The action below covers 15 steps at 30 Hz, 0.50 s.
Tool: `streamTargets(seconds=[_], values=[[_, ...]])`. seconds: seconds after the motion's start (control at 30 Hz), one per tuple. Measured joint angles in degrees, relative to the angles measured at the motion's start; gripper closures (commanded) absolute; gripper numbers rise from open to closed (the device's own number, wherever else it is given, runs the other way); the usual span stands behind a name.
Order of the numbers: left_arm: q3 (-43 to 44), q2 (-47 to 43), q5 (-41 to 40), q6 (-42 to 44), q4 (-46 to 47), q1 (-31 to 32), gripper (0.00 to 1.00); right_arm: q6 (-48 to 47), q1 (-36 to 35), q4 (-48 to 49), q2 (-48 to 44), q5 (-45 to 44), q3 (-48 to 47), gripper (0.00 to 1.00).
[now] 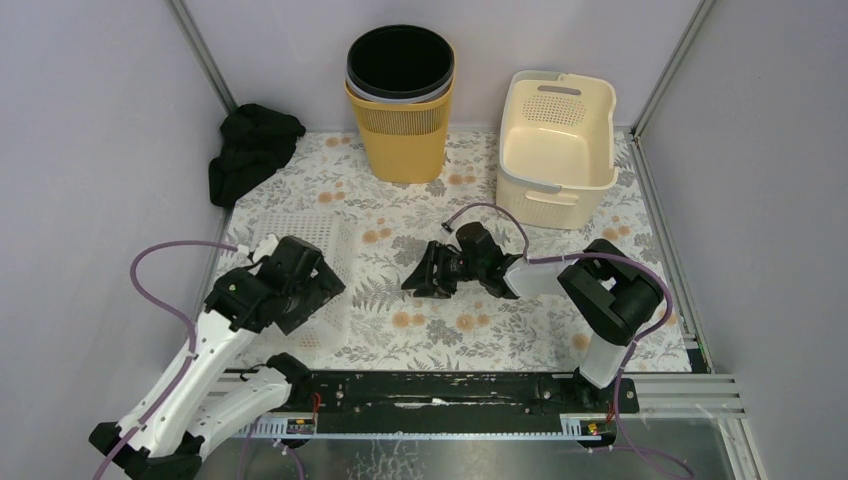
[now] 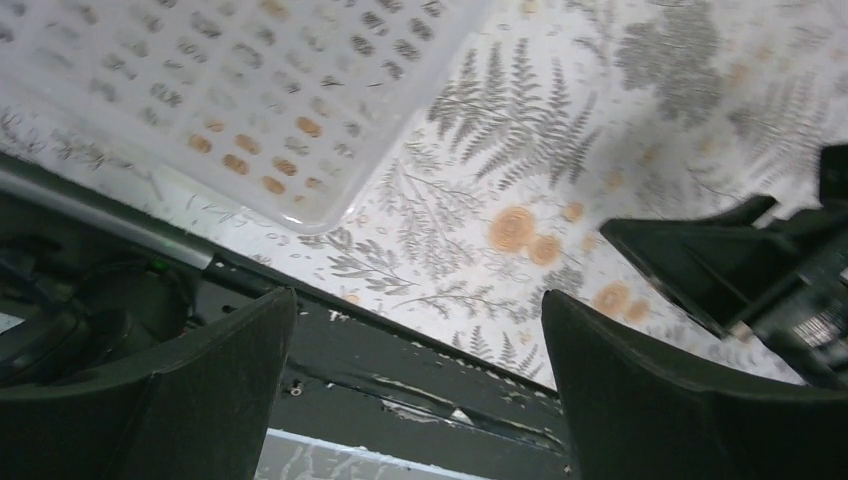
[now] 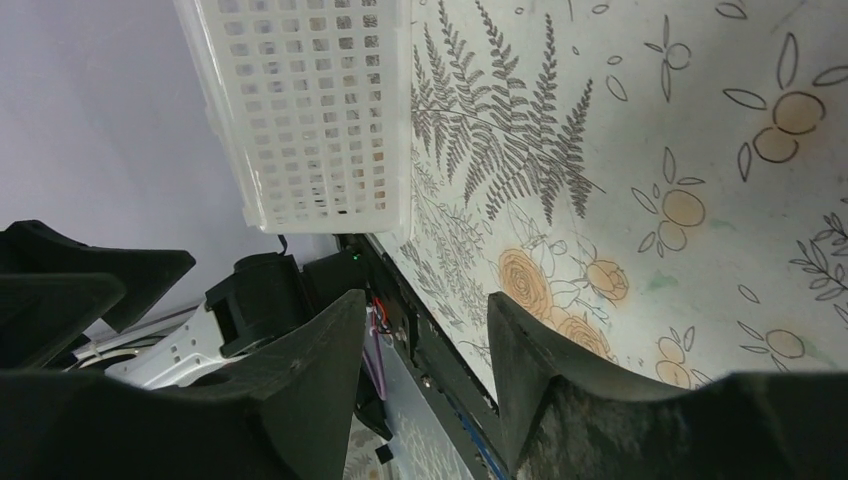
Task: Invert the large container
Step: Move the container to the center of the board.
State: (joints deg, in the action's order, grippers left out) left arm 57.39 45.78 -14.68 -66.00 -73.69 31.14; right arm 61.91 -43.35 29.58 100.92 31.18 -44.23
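The right claw (image 3: 425, 300) stands part open with nothing between its fingers. It lies low over the floral mat (image 1: 470, 325) near the table's middle and points toward 9 o'clock. The left claw (image 2: 415, 300) is spread wide and empty above the near right corner of the white basket (image 1: 305, 228). That basket, the large container, rests flat on the mat at 9 o'clock, just beside the right claw's tips but apart from them. I cannot tell whether its mouth faces up or down. A yellow bin (image 1: 402, 140) stands at 12 o'clock, a cream basket (image 1: 555, 190) at 1 o'clock, and a black cloth (image 1: 250, 150) at 10 o'clock.
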Motion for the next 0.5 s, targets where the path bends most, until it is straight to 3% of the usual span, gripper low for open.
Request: streamTargets(seconds=[0.5], values=[[-9.7, 2.1, -4.5, -6.6, 0.1, 0.0, 0.00, 0.0, 1.2, 1.8, 0.0, 2.1, 3.1, 0.44]])
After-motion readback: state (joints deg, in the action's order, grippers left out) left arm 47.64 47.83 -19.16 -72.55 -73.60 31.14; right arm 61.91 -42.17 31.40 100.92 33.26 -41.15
